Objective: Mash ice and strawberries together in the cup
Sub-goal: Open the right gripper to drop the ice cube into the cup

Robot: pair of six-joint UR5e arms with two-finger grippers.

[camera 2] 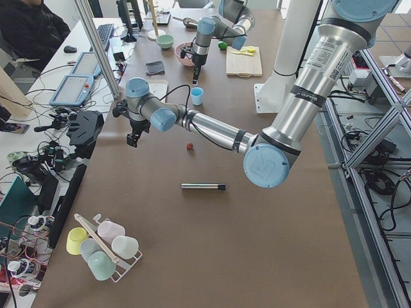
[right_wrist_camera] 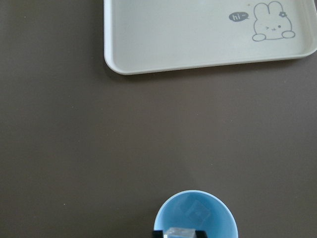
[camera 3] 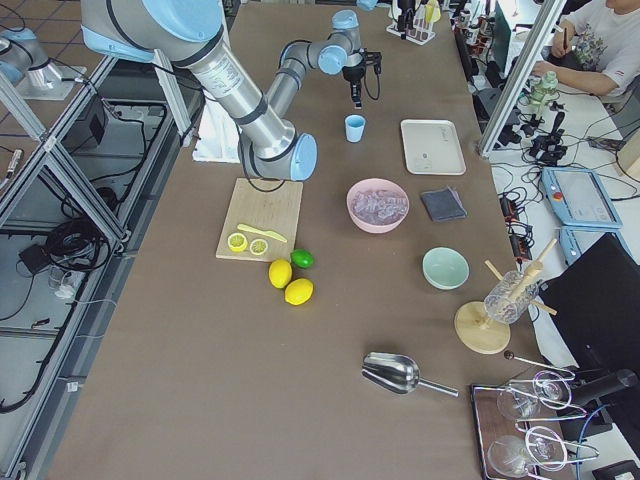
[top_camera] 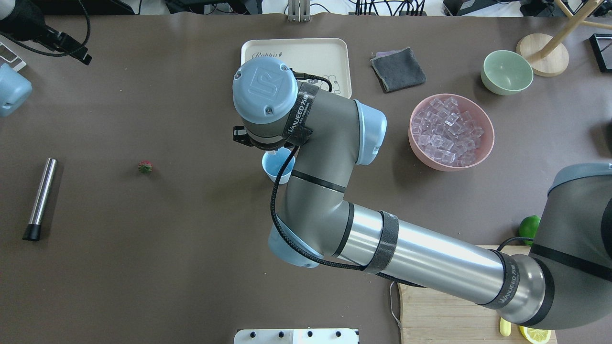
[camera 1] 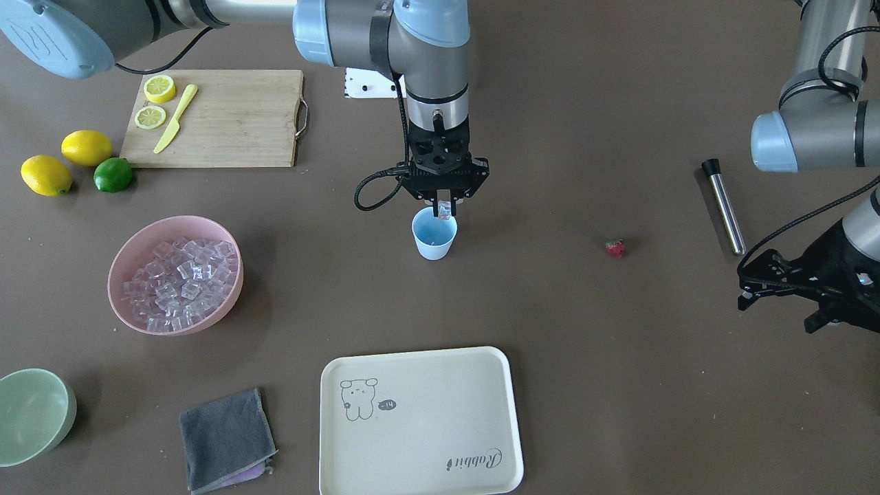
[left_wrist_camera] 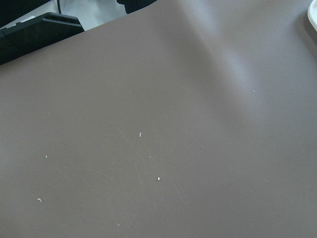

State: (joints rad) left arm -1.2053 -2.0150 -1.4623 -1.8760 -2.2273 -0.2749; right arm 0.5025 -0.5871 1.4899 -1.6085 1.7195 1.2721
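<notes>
The pale blue cup point(camera 1: 434, 238) stands upright mid-table. Directly over its far rim hangs my right gripper point(camera 1: 445, 209), shut on a clear ice cube point(camera 1: 445, 210). In the right wrist view the held cube point(right_wrist_camera: 180, 232) sits above the cup point(right_wrist_camera: 218, 220), and one ice cube point(right_wrist_camera: 198, 212) lies on the cup's bottom. More ice point(camera 1: 180, 280) fills the pink bowl point(camera 1: 118, 269). The small red strawberry point(camera 1: 615, 248) lies alone on the table, between the cup and my left gripper point(camera 1: 744, 287). That gripper is open and empty, hovering off to the side.
A steel muddler point(camera 1: 723, 206) lies near the left arm. A cream tray point(camera 1: 419, 419), a grey cloth point(camera 1: 225, 438) and a green bowl point(camera 1: 34, 412) line the operators' edge. The cutting board point(camera 1: 234, 124) holds lemon slices and a yellow knife; two lemons and a lime point(camera 1: 113, 174) lie beside it.
</notes>
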